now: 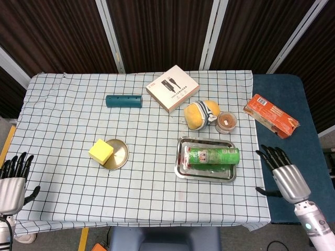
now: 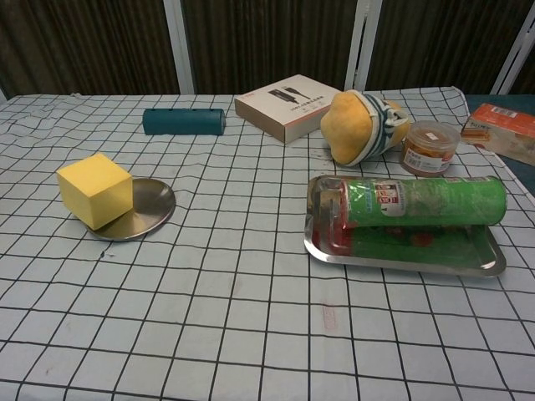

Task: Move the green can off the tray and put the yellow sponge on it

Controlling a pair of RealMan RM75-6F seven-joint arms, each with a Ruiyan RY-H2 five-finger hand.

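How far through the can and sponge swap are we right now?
Nothing is done yet. The green cylindrical can still lies on its side in the shiny metal tray, and the yellow sponge block sits partly on the round brass-coloured dish. Neither hand holds anything: the right hand is open off the table's right edge, the left hand open at the left edge. Both moves remain.

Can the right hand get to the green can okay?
Probably yes. The right hand is open beside the table, and nothing lies between it and the green can on the tray.
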